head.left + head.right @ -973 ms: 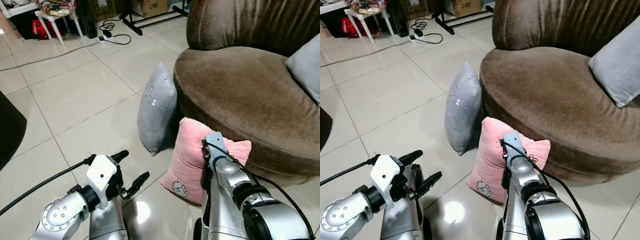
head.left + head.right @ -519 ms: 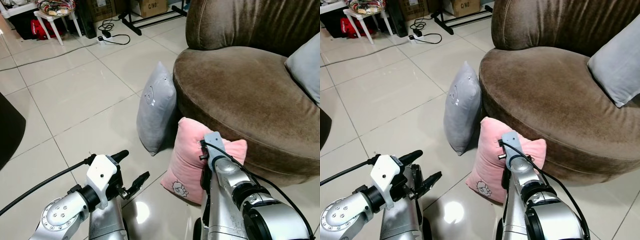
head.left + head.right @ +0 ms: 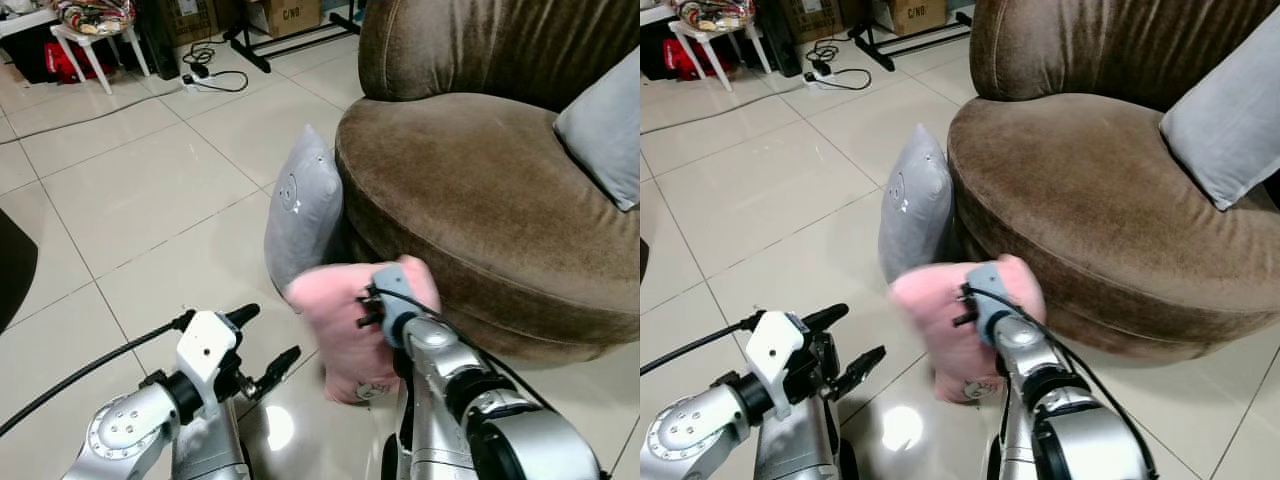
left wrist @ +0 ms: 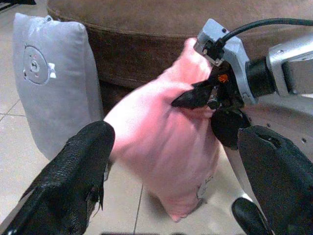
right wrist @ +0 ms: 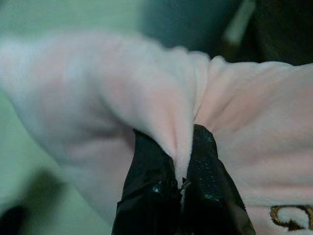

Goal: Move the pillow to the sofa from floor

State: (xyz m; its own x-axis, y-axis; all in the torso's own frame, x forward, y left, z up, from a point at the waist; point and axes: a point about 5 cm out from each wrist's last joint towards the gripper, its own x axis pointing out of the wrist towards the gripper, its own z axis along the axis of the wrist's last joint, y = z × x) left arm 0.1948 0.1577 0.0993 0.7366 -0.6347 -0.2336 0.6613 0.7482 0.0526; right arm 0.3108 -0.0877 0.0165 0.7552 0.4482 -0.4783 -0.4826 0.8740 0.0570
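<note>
The pillow is held in the right gripper jaws, a second pillow leaning against the sofa beyond them, the left gripper sitting left.

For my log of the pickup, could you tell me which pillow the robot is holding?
The pink pillow, pinched by the right gripper. The grey pillow stands against the sofa; another grey one lies on it.

A home living room: brown sofa, tiled floor, cushions.

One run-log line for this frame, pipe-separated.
right gripper: shut on pink pillow | pillow: bottom still on floor, blurred | left gripper: open, idle | grey pillow: leaning on sofa
</note>
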